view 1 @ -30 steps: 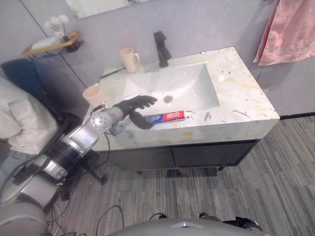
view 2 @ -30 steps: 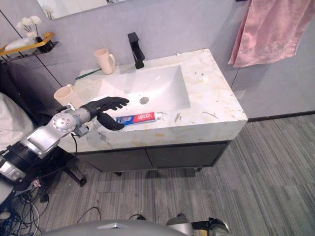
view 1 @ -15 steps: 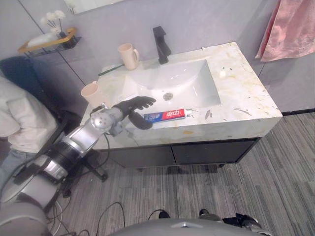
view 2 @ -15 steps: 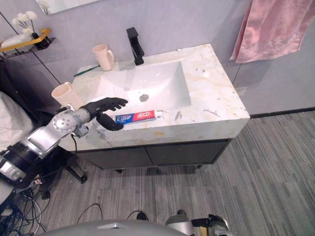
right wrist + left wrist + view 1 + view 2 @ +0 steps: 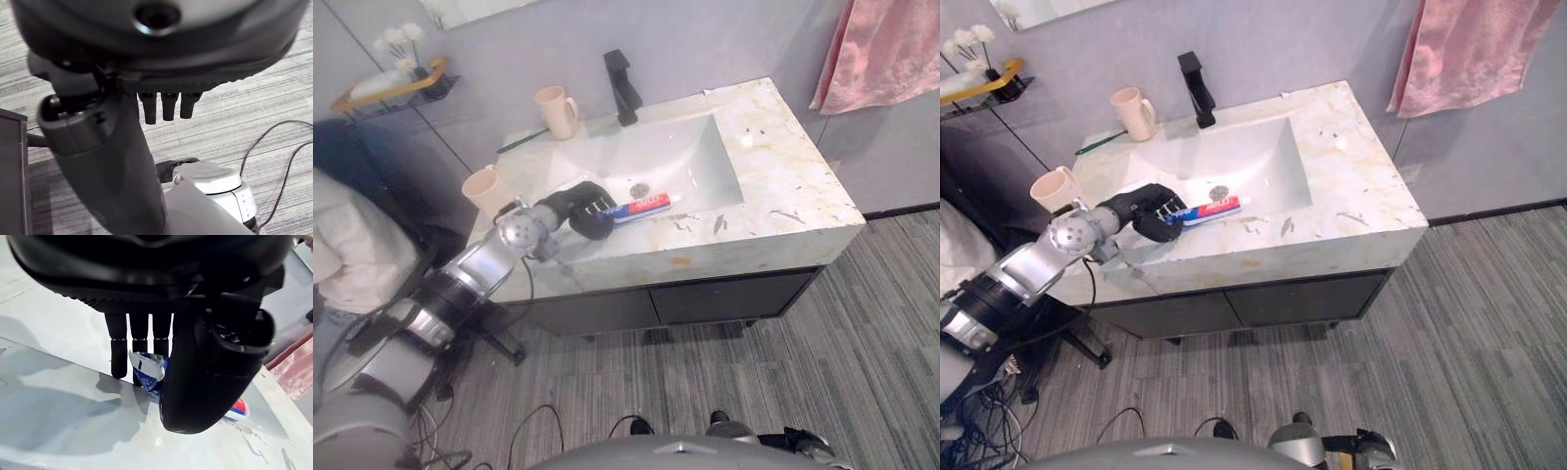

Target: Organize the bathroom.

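Note:
A red, white and blue toothpaste tube [image 5: 643, 206] lies along the front rim of the white sink basin [image 5: 677, 154], just before the drain. My left hand [image 5: 581, 209] reaches in over the marble counter [image 5: 790, 191] and is shut on the tube's left end. In the left wrist view the fingers [image 5: 139, 345] and the thumb [image 5: 205, 377] pinch the tube's blue and white end [image 5: 148, 373]. My right hand [image 5: 105, 147] hangs over the grey plank floor with relaxed fingers [image 5: 168, 105] and holds nothing.
A beige mug [image 5: 555, 110] stands by the black faucet [image 5: 622, 86], with a green toothbrush [image 5: 522, 140] beside it. Another beige cup [image 5: 483, 188] sits at the counter's left edge. A pink towel [image 5: 891, 44] hangs at the right. A person [image 5: 347, 250] sits at the left under a wall shelf [image 5: 393, 86].
My left hand was open beside the tube; its fingers and thumb have now curled onto the tube's left end, and the tube has shifted a little toward the basin. The camera has also moved.

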{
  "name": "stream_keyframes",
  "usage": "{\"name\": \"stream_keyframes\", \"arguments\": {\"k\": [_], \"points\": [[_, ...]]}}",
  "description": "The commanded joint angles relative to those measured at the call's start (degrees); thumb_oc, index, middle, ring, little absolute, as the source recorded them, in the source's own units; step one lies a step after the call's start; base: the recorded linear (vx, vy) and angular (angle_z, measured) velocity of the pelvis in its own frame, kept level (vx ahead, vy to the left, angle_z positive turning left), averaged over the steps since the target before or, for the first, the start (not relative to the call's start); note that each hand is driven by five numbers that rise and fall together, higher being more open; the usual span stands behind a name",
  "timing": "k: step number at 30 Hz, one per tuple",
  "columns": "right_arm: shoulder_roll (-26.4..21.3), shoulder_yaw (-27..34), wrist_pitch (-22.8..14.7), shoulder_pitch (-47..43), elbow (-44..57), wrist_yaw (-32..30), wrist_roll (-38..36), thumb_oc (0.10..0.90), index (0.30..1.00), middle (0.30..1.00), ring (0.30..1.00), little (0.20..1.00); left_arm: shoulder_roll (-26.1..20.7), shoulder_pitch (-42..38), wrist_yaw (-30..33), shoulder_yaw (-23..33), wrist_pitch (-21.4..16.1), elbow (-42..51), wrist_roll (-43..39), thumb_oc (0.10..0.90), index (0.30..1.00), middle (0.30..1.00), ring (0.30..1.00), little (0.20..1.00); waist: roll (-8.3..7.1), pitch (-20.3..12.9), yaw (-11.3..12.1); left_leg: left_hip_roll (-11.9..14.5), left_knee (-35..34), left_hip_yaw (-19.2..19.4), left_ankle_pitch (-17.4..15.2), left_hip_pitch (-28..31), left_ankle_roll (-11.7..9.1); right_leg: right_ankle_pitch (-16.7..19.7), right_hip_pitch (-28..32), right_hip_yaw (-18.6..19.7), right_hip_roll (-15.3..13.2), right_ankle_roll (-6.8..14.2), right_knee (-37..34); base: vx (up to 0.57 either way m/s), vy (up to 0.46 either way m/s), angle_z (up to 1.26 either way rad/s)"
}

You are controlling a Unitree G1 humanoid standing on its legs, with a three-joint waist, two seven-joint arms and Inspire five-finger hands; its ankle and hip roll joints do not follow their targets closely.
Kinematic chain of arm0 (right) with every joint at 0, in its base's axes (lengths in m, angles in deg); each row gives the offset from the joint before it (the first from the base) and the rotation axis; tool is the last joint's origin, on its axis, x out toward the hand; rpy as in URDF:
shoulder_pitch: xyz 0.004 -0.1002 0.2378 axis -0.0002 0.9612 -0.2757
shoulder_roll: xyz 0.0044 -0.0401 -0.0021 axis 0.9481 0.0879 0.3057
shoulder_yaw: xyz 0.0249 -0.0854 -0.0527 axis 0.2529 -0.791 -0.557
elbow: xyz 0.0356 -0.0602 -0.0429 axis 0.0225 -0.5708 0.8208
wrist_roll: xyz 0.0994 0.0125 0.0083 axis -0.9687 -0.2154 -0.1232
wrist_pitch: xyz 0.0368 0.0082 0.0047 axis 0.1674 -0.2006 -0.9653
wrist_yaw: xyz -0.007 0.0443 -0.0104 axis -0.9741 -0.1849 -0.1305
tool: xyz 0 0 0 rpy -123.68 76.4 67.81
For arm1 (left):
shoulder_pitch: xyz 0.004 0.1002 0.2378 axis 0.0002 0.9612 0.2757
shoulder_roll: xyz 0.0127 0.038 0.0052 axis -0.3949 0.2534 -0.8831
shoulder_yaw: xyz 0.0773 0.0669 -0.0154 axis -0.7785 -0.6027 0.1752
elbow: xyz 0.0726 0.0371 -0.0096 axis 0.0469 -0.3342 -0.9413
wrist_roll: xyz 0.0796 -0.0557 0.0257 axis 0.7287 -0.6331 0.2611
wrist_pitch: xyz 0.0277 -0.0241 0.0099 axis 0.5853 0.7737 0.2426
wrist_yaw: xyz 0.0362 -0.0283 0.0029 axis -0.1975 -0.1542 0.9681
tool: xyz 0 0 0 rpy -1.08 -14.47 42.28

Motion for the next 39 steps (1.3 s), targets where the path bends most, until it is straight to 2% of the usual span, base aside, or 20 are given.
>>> {"name": "stream_keyframes", "arguments": {"k": [1, 7, 10, 16, 17, 18, 19, 20, 21, 23, 27, 28, 30, 31, 32, 34, 36, 37, 38, 39], "points": [[-1.03, 0.35, -1.22, -1.31, -1.43, -1.7, -0.37, 0.8, 0.9, 0.9, 0.9, 0.9, -0.56, -9.96, 0.63, 1.98, -2.97, -1.97, 1.83, 0.4, 0.3, 0.3, 0.3, 0.3, -2.17, -1.76, 0.28, -4.71, 1.29, 1.62, -3.8, 1.46, 0.76, -1.54, -0.63, -5.1, 1.24, 0.92, 1.37, 0.0, 0.0, 0.0], [-1.37, 1.9, -2.84, -1.32, -0.77, -3.68, -5.23, 0.8, 0.9, 0.9, 0.9, 0.9, -1.6, -9.55, 1.84, 3.03, -3.65, -1.82, 1.43, 0.4, 0.3, 0.3, 0.3, 0.3, -2.54, -1.66, 0.42, -4.71, 1.67, 1.4, -3.94, 1.36, 0.8, -1.57, -0.75, -4.98, 1.24, 0.82, 1.63, -0.02, 0.003, 0.0], [-1.77, 5.03, -8.16, -0.57, 0.43, -7.49, -14.83, 0.8, 0.9, 0.9, 0.9, 0.9, -3.49, -9.22, 2.95, 4.37, -5.86, -1.89, -1.02, 0.4, 0.3, 0.3, 0.3, 0.3, -3.08, -1.4, 0.21, -4.53, 1.81, 1.63, -3.94, 1.4, 0.72, -1.27, -0.81, -4.74, 1.4, 0.88, 1.58, -0.06, -0.008, 0.01], [-4.18, 11.33, -15.87, 2.03, 11.28, -15.77, -14.6, 0.8, 0.9, 0.9, 0.9, 0.9, -6.71, -6.6, 5.45, 10.86, -9.73, 2.43, -7.12, 0.4, 0.3, 0.3, 0.3, 0.3, -4.36, -0.8, -0.49, -4.25, 0.75, 1.74, -3.34, 1.69, 0.55, -0.29, -0.88, -4.03, 1.98, 0.88, 0.58, -0.08, -0.01, -0.03], [-5.64, 14.55, -24.19, 3.4, 21.09, -22.39, -12.01, 0.8, 0.9, 0.9, 0.9, 0.9, -7.89, -5.1, 6.89, 15.15, -10.0, 6.29, -9.94, 0.4, 0.3, 0.3, 0.3, 0.3, -5.17, -0.53, -0.82, -3.95, 0.56, 1.53, -3.18, 1.56, 0.33, -0.08, -1.06, -3.65, 2.32, 0.82, 0.54, -0.1, -0.014, -0.08], [-6.06, 15.5, -29.49, 4.08, 25.79, -27.57, -4.91, 0.8, 0.9, 0.9, 0.9, 0.9, -8.09, -4.23, 8.62, 16.68, -11.0, 7.59, -12.74, 0.4, 0.3, 0.3, 0.3, 0.3, -5.39, -0.44, -1.11, -3.9, 0.44, 1.39, -3.18, 1.54, 0.31, -0.01, -1.1, -3.43, 2.48, 0.83, 0.5, -0.1, -0.011, -0.11], [-6.12, 15.91, -28.49, 4.29, 29.06, -29.77, -1.61, 0.8, 0.9, 0.9, 0.9, 0.9, -7.95, -3.71, 9.15, 17.47, -11.44, 8.19, -13.03, 0.4, 0.3, 0.3, 0.3, 0.3, -5.44, -0.37, -1.2, -3.92, 0.44, 1.35, -3.2, 1.56, 0.32, -0.02, -1.1, -3.38, 2.52, 0.82, 0.51, -0.07, 0.033, -0.06], [-6.4, 17.08, -26.79, 6.06, 39.25, -37.94, 11.4, 0.8, 0.9, 0.9, 0.9, 0.9, -7.07, -0.78, 10.72, 21.85, -13.17, 10.79, -15.1, 0.4, 0.3, 0.3, 0.3, 0.3, -5.67, -0.08, -1.74, -4.03, 0.49, 1.28, -3.38, 1.65, 0.59, -0.13, -1.16, -2.97, 2.61, 0.7, 0.57, -0.06, 0.036, -0.02], [-6.75, 17.5, -25.6, 6.33, 42.41, -39.27, 12.93, 0.8, 0.9, 0.9, 0.9, 0.9, -6.71, -0.11, 11.2, 23.13, -13.02, 11.81, -15.82, 0.4, 0.3, 0.3, 0.3, 0.3, -5.78, -0.07, -1.99, -3.99, 0.45, 1.36, -3.39, 1.67, 0.7, -0.15, -1.22, -2.78, 2.64, 0.7, 0.56, -0.09, 0.059, -0.09], [-7.2, 21.47, -27.28, 7.3, 50.77, -44.71, 22.28, 0.8, 0.9, 0.9, 0.9, 0.9, -5.13, 2.29, 10.19, 27.35, -11.68, 14.73, -18.36, 0.4, 0.3, 0.3, 0.3, 0.3, -5.77, -0.05, -3.01, -3.94, 0.39, 1.57, -3.6, 1.73, 0.97, -0.34, -1.49, -1.92, 2.99, 0.75, 0.69, -0.06, 0.049, -0.19], [-11.29, 27.13, -24.99, 7.46, 65.88, -50.28, 33.43, 0.8, 0.9, 0.9, 0.9, 0.9, -5.01, 3.87, 10.14, 28.86, -8.62, 16.92, -19.1, 0.4, 0.3, 0.3, 0.3, 0.3, -5.62, 0.16, -4.49, -3.82, 0.29, 2.09, -3.9, 2.03, 1.3, -1.05, -1.72, -0.46, 3.48, 0.7, 1.27, -0.03, 0.044, -0.09], [-11.22, 27.16, -24.93, 7.58, 66.05, -50.34, 33.58, 0.8, 0.9, 0.9, 0.9, 0.9, -4.98, 3.93, 10.14, 28.9, -8.6, 16.96, -19.12, 0.4, 0.3, 0.3, 0.3, 0.3, -5.58, 0.18, -4.46, -3.81, 0.29, 2.11, -3.92, 2.07, 1.3, -1.07, -1.7, -0.43, 3.49, 0.7, 1.31, 0.01, 0.067, -0.08], [-13.28, 30.75, -28.5, 7.69, 73.16, -49.5, 30.98, 0.8, 0.9, 0.9, 0.9, 0.9, -5.57, 5.05, 10.61, 29.66, -8.84, 18.4, -22.62, 0.4, 0.3, 0.3, 0.3, 0.3, -5.47, 0.19, -5.14, -3.78, 0.12, 2.37, -4.05, 2.42, 1.31, -1.27, -1.42, 0.13, 3.67, 0.87, 1.3, 0.03, 0.105, -0.1], [-19.23, 35.76, -31.89, 4.83, 82.02, -44.33, 27.96, 0.8, 0.9, 0.9, 0.9, 0.9, -4.89, 5.25, 12.22, 31.17, -8.11, 22.05, -28.59, 0.4, 0.3, 0.3, 0.3, 0.3, -5.39, -0.08, -5.02, -3.95, 0.06, 1.77, -4.65, 2.93, 1.23, -1.99, -0.62, 0.68, 3.89, 1.07, 1.33, 0.04, 0.13, -0.11], [-21.36, 35.99, -36.03, 2.85, 85.5, -41.87, 24.44, 0.8, 0.9, 0.9, 0.9, 0.9, -4.77, 4.64, 13.85, 31.23, -7.47, 24.14, -32.28, 0.4, 0.3, 0.3, 0.3, 0.3, -5.27, -0.26, -4.64, -3.98, 0.05, 1.63, -4.58, 2.87, 1.16, -2.01, -0.54, 0.71, 3.87, 1.14, 1.31, 0.02, 0.133, -0.1], [-22.34, 36.07, -38.1, 1.36, 87.33, -39.9, 22.5, 0.8, 0.9, 0.9, 0.9, 0.9, -4.56, 4.28, 15.09, 31.36, -7.04, 25.23, -33.5, 0.4, 0.3, 0.3, 0.3, 0.3, -5.28, -0.4, -4.24, -3.96, 0.02, 1.67, -4.15, 2.6, 1.1, -1.66, -0.84, 0.62, 3.83, 1.06, 1.42, -0.03, 0.038, -0.09], [-25.34, 33.03, -41.58, -4.49, 91.36, -30.76, 15.52, 0.8, 0.9, 0.9, 0.9, 0.9, -4.21, 2.39, 17.9, 30.92, -5.96, 26.97, -37.15, 0.4, 0.3, 0.3, 0.3, 0.3, -5.43, -0.93, -2.91, -3.96, 0.04, 1.43, -4.64, 2.68, 0.95, -2.11, -0.47, 0.03, 3.56, 1.29, 1.29, -0.01, 0.045, -0.16], [-25.96, 31.49, -41.22, -6.95, 92.52, -27.87, 12.53, 0.8, 0.9, 0.9, 0.9, 0.9, -4.09, 1.77, 18.57, 30.66, -5.52, 27.28, -37.97, 0.4, 0.3, 0.3, 0.3, 0.3, -5.64, -1.05, -2.49, -3.93, 0.0, 1.48, -4.19, 2.45, 0.92, -1.71, -0.63, -0.16, 3.48, 1.18, 1.19, -0.04, 0.015, -0.18], [-25.11, 23.49, -37.31, -16.94, 94.44, -15.0, 0.64, 0.8, 0.9, 0.9, 0.9, 0.9, -2.56, -0.77, 18.03, 28.77, -5.33, 26.91, -41.39, 0.4, 0.3, 0.3, 0.3, 0.3, -6.35, -1.9, -0.13, -3.8, 0.0, 1.02, -3.97, 2.08, 0.69, -1.62, -0.3, -0.98, 3.21, 1.01, 0.71, -0.06, -0.006, -0.12], [-25.05, 22.9, -36.72, -17.97, 94.16, -13.88, -0.23, 0.8, 0.9, 0.9, 0.9, 0.9, -2.69, -0.94, 17.85, 28.84, -5.49, 26.67, -41.68, 0.4, 0.3, 0.3, 0.3, 0.3, -6.43, -1.83, -0.23, -3.81, 0.0, 1.01, -3.95, 2.0, 0.67, -1.6, -0.32, -1.01, 3.18, 0.99, 0.63, -0.04, -0.006, -0.06]]}}
